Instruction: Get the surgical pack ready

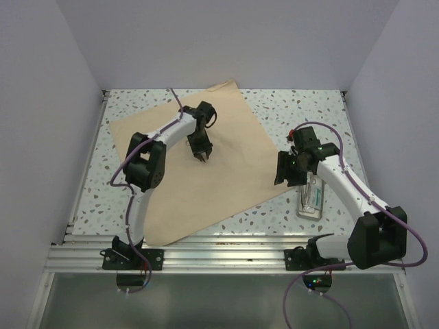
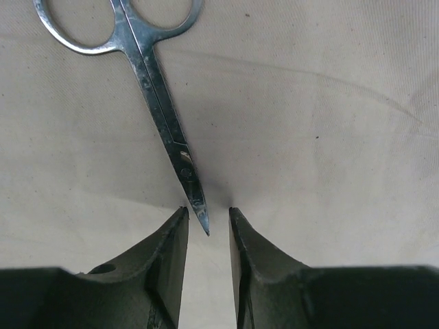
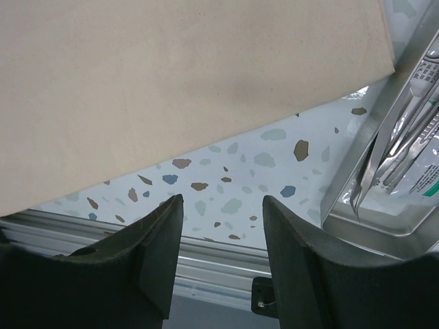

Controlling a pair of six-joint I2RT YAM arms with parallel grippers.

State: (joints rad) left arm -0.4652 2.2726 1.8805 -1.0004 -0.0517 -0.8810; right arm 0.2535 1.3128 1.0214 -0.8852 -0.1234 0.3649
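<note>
Lying on the surgical pack (image 1: 206,192), steel scissors (image 2: 161,110) point their tip into the narrowly parted left pincer (image 2: 208,211); the right pincer (image 3: 223,200) hangs wide beside the pack.

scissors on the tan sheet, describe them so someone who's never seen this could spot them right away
The tan wrapping sheet lies flat on the left of the speckled table. On it lie slim steel scissors, tips pointing into the gap between the left fingers. They are the only instrument on the sheet; other instruments sit in the tray by the right arm.
</note>
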